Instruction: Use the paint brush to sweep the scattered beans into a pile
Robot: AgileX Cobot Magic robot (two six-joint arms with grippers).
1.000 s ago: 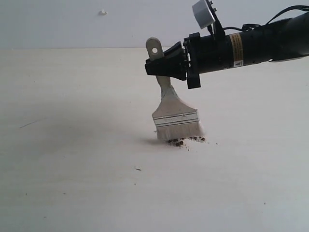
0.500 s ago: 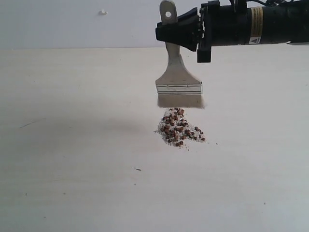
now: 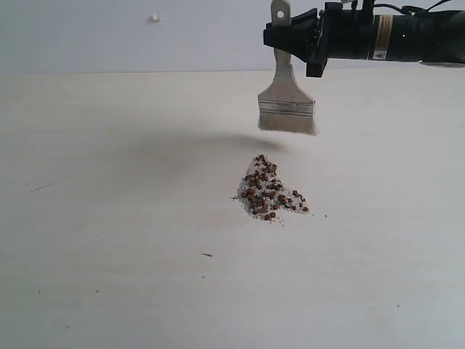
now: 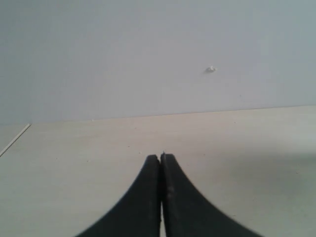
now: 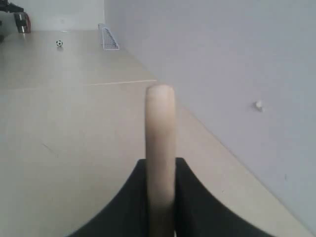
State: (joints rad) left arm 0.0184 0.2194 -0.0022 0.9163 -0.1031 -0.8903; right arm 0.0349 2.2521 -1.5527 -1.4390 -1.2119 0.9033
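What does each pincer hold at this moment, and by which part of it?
The right pincer holds the paint brush by its wooden handle, near the end with the hole. The left pincer is shut on nothing.

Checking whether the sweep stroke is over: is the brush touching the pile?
Apart. The exterior view shows the brush hanging above the pile, bare table between.

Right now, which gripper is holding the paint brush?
The right gripper, clamped on the handle of the paint brush; the left gripper is shut on nothing.
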